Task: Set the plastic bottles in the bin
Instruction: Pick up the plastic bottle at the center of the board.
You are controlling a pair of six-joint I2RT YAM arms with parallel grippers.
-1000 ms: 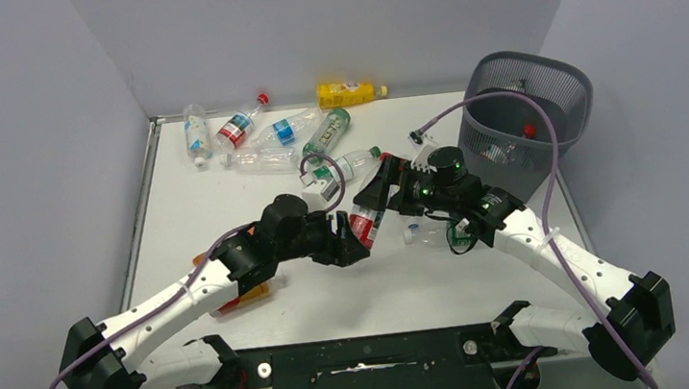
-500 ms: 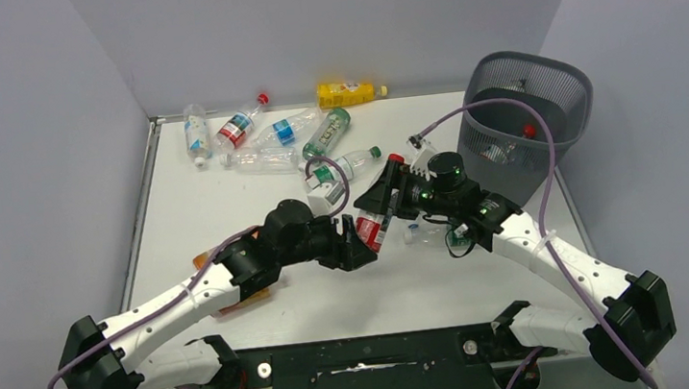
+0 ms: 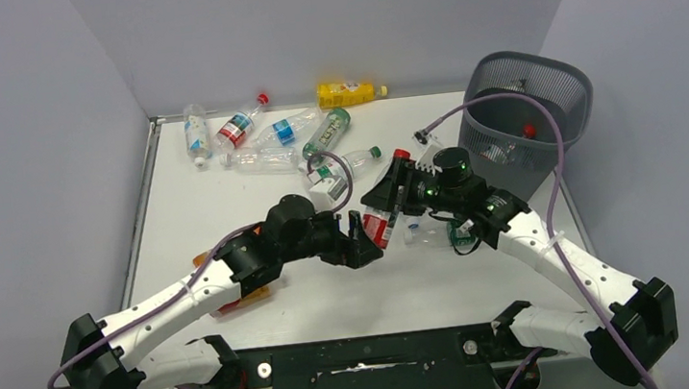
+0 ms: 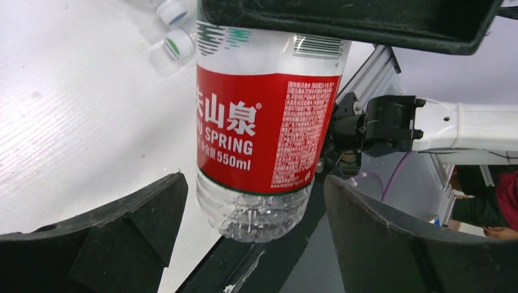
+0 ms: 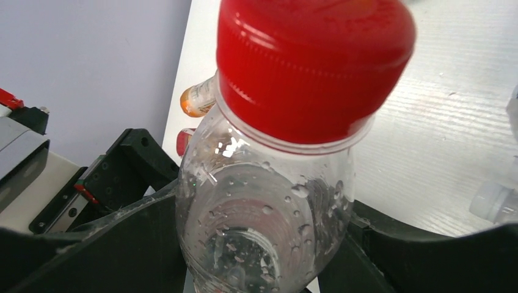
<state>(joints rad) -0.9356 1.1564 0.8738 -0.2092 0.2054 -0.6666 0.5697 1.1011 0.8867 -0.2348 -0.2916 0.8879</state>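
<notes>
The job was only partly done. The bin (image 3: 574, 98), standing off the far right corner of the surface (image 3: 227, 216), already held a few bottles, one with a red top (image 3: 529, 131). The mesh hid how many there were. Most of the work was left, it seemed. A loose group of bottles (image 3: 327, 132) lay along the far edge, with a yellow bottle (image 3: 346, 93) behind them. A clear bottle (image 3: 419, 233) lay just beside the right arm, and an orange bottle (image 3: 253, 296) lay partly under the left arm.

One red-label bottle (image 4: 262, 122) was in hand near the middle of the surface, between the two arms and well apart from the bin. The right gripper (image 5: 262, 244) had its jaws clamped on the clear shoulder just below the bottle's red cap (image 5: 311, 61). The plastic was pressed against both pads.

The left gripper (image 4: 253, 183) had its jaws wide apart. They sat either side of the bottle's lower end, with a gap showing on each side, so it held nothing. By these views the right arm alone carried the bottle. The carry across to the bin was not yet made.
</notes>
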